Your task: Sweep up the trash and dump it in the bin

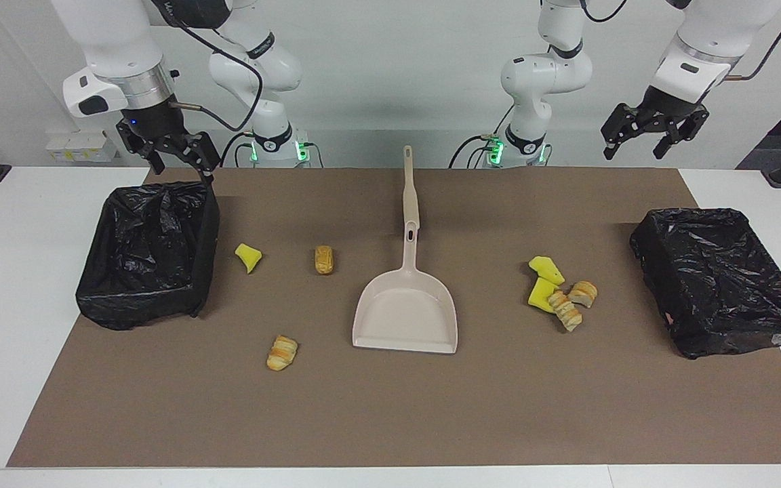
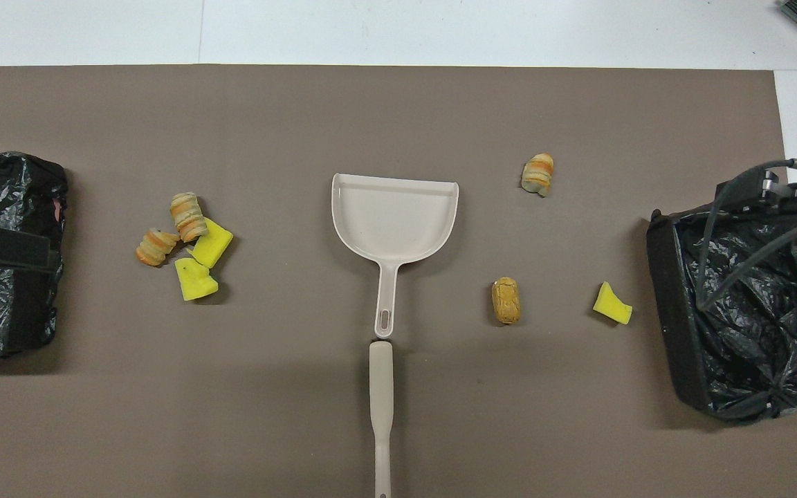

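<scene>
Lying around my beige dustpan (image 1: 405,313) on the brown mat (image 1: 390,420), the trash splits: four pieces (image 1: 562,293) clustered toward the left arm's end, three loose toward the right arm's, a yellow sponge wedge (image 1: 248,257), a bread toy (image 1: 324,259), a striped pastry (image 1: 283,353). My right gripper (image 1: 170,157) hangs wide, empty, over a black-lined bin (image 1: 150,254); my left gripper (image 1: 655,132) waits wide near the other bin (image 1: 719,288).

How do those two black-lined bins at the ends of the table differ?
The bin at the right arm's end looks deep, its liner sagging inside, and the right hand hangs over it. The bin at the left arm's end looks shallower and flatter. Both have crinkled black plastic liners.
</scene>
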Available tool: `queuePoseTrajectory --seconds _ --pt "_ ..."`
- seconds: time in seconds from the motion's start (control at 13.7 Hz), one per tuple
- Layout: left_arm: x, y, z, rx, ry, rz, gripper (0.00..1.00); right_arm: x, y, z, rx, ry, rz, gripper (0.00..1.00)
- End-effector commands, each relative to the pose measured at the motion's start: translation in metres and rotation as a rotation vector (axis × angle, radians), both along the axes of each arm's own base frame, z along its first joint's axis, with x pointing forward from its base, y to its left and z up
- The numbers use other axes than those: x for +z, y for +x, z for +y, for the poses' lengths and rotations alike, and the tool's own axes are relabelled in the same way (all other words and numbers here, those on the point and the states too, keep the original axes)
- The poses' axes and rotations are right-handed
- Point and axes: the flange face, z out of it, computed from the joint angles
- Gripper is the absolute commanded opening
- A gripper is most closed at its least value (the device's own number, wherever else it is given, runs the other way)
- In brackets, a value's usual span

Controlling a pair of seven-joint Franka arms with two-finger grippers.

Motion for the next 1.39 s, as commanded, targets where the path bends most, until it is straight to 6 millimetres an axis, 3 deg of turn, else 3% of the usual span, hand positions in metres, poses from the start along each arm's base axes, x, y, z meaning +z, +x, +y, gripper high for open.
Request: queuePoseTrajectory --seconds 0.0,0.44,0.73,0.95,1.31 --pt "0.002 -0.001 -0.001 -0.010 -0.015 -0.011 1.00 0.005 -0.001 -0.002 0.029 0.004 -0.004 1.00" --pt "0.003 -0.003 -0.006 -0.004 -0.013 0.001 1.00 0.009 -0.006 0.000 0.030 0.001 -0.008 1.00" --pt "0.002 -0.005 0.009 0.020 -0.011 0.009 1.00 0.007 -0.007 0.000 0.032 0.001 -0.004 1.00" --pt "-0.002 -0.012 -0.002 0.004 -0.008 0.049 1.00 -0.001 -0.001 0.005 0.040 -0.004 -0.004 1.00" --pt "-0.023 -0.058 -0.029 -0.046 0.014 0.106 1.00 -0.012 0.010 0.054 0.041 0.003 -0.034 1.00"
